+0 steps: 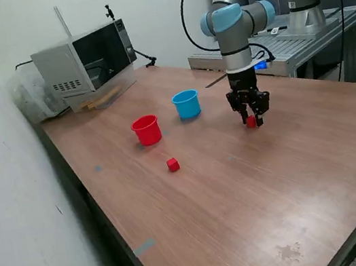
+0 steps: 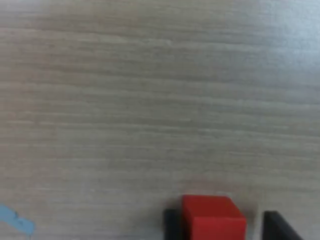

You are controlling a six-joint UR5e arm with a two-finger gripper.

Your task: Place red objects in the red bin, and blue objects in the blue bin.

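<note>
My gripper (image 1: 251, 118) points straight down at the table, to the exterior view's right of the two cups. A small red cube (image 1: 250, 121) sits between its fingertips, at or just above the wood. In the wrist view the cube (image 2: 212, 219) touches one dark finger (image 2: 171, 222), while a narrow gap shows before the other finger (image 2: 277, 226), so the jaws stand open around it. A second red cube (image 1: 172, 165) lies loose on the table in front of the red cup (image 1: 146, 129). The light blue cup (image 1: 187, 104) stands upright beside the red cup. No dark blue cubes are in view.
A grey microwave-like box (image 1: 86, 63) stands at the back corner by the wall. A second arm on a metal stand (image 1: 313, 19) is behind my arm. A scrap of blue tape (image 2: 15, 220) is stuck to the wood near the gripper.
</note>
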